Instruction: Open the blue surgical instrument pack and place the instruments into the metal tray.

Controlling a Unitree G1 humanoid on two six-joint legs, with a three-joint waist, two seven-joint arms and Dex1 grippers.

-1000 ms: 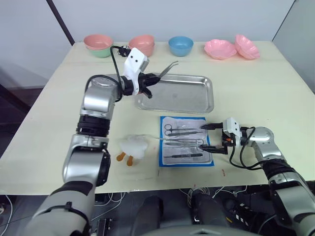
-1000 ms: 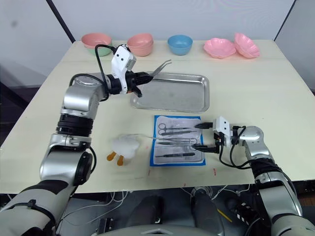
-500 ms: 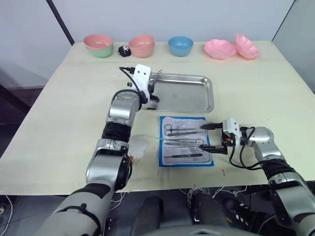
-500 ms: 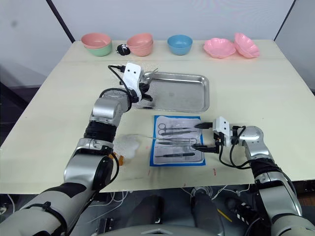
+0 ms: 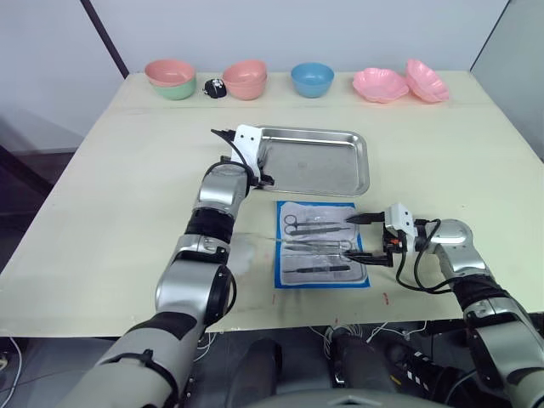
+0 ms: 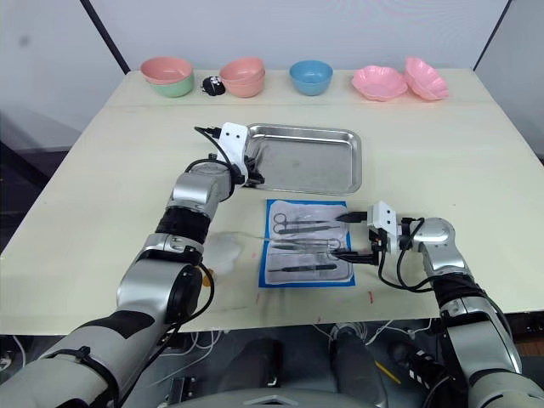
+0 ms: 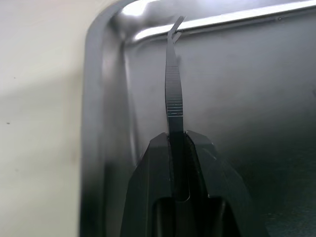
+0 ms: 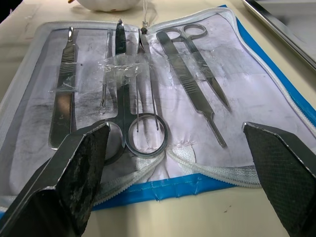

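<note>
1. Pale cream table [image 5: 102, 212] under my cameras, matte and smooth, with a row of glossy bowls along its far edge: a pink bowl in a green one [image 5: 170, 78], two stacked pink bowls [image 5: 246, 78], a round blue bowl [image 5: 312, 79] and two scalloped pink dishes [image 5: 399, 82].
2. I see the metal tray [image 5: 316, 158] mid-table, shiny steel with rounded corners and a raised rim.
3. My left gripper [image 7: 177, 148] sits at the tray's left end, its black fingers pinched on slim ridged tweezers [image 7: 173, 94] whose bent tip reaches the tray's rim.
4. Just in front of the tray, the blue surgical instrument pack [image 8: 276, 94] lies unzipped and flat, grey-white lining up.
5. Inside lie the instruments [image 8: 190, 74]: ring-handled scissors, forceps and slim probes, some under crinkled clear film.
6. My right gripper [image 5: 367, 235] rests at the pack's right edge, fingers spread wide, holding nothing.
7. Beside the pack's left edge, my left arm partly hides a white lump [image 5: 242, 253].
</note>
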